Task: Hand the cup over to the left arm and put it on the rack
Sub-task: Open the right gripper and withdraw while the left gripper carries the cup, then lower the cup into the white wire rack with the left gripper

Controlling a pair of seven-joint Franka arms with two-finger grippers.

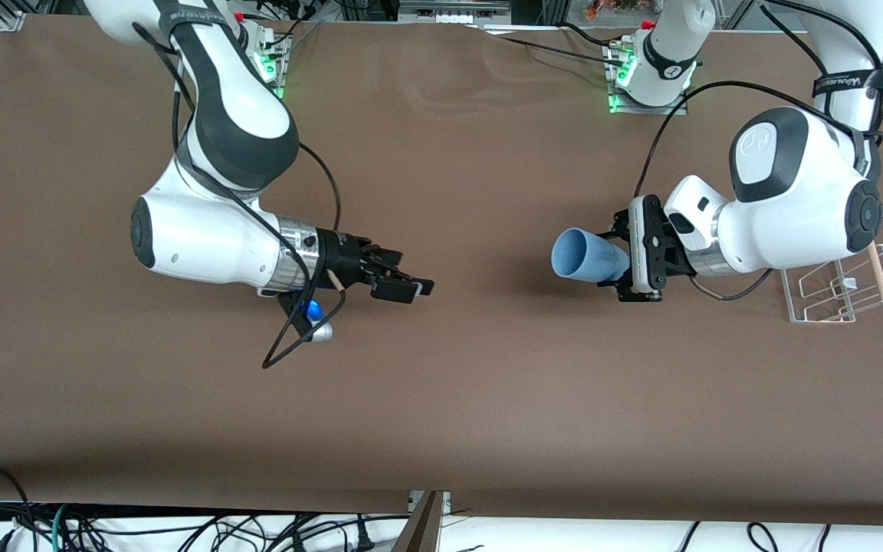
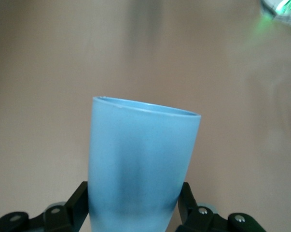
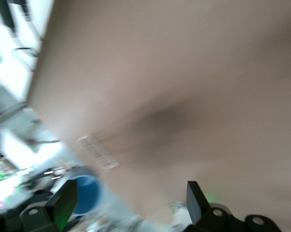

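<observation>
Cup (image 1: 585,257) on its side in left gripper (image 1: 621,261), clamped, mouth toward right arm; right gripper (image 1: 403,281) empty, fingers apart, over table (image 1: 472,383).

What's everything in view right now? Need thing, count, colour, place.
light-blue plastic tumbler cup: 1, light blue, held on its side in the left gripper, above the table, mouth toward the right arm's end
white wire dish rack: 1, white with a light wooden dowel, on the table at the left arm's end
brown table: 1, brown, under everything
left gripper: 1, black, shut on the cup, beside the rack
right gripper: 1, black, open, holding nothing, over the table toward the right arm's end
</observation>
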